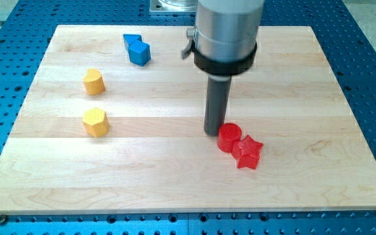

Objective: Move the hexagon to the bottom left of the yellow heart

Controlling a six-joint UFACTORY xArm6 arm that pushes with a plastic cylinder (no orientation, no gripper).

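Note:
The yellow hexagon (pixel 96 122) lies on the wooden board at the view's left. The yellow heart (pixel 93 81) lies just above it, a short gap apart. My tip (pixel 212 133) rests on the board right of centre, far to the right of both yellow blocks. It stands against the upper left side of a red cylinder (pixel 229 138).
A red star (pixel 247 152) touches the red cylinder on its lower right. A blue angular block (pixel 136 49) lies near the view's top, left of the arm's grey body (pixel 228 32). The board (pixel 175 189) lies on a blue perforated table.

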